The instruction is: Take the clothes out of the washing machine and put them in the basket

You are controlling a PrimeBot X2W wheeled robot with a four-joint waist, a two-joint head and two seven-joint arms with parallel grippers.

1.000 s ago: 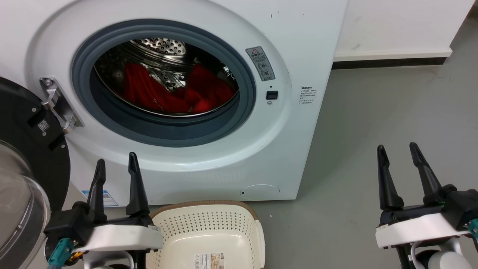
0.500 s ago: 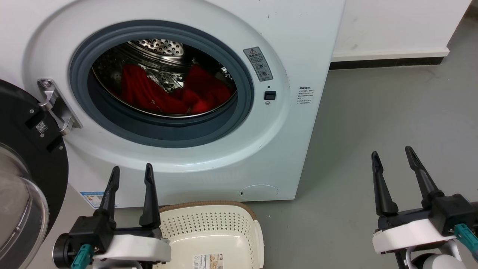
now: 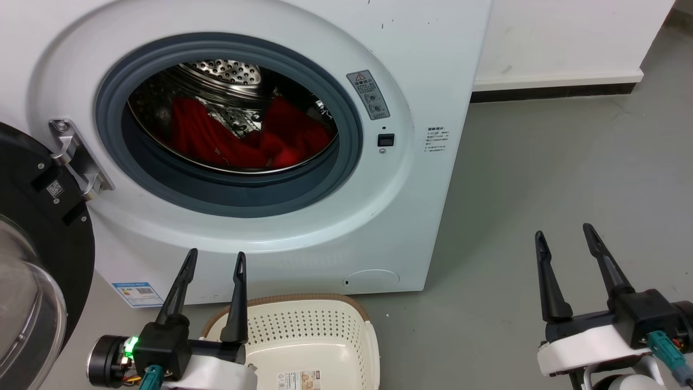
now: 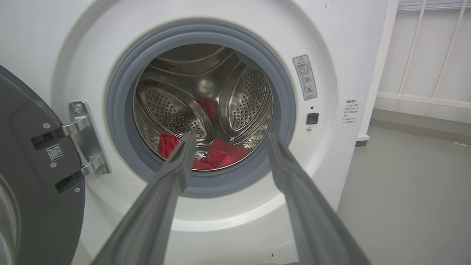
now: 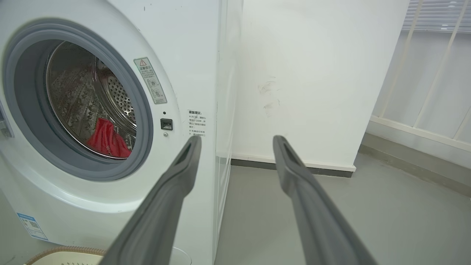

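The big white washing machine [image 3: 303, 233] stands on the grey floor [image 3: 541, 162]. Its round door [image 3: 38, 233] is swung wide open on the left. Low down in front of it sits the cream basket [image 3: 303, 330], with a paper label [image 3: 303, 378] on its bottom and no clothes in it yet. The red clothes [image 3: 292, 135] lie in a soft heap at the bottom of the shiny drum [image 3: 227, 73], behind the grey rubber ring [image 3: 216, 197].

The left gripper [image 3: 216, 254] hangs by the basket, below the round hole. Its two fingers are spread apart and hold nothing. The right gripper [image 3: 563, 232] is far off to the right over the floor, spread apart too, with nothing in it.

The clothes look light and floppy. They will likely sag when lifted and may drag on the rubber ring. The bunched-up hump on the right looks like a good spot to pinch.

Beside the hole is a warning sticker [image 3: 367, 95] with a red triangle. Further right is a small note [image 3: 436, 140]. Low on the left is a blue sticker [image 3: 138, 288], and the door has a square code [image 3: 54, 188]. All the writing is too small to read.
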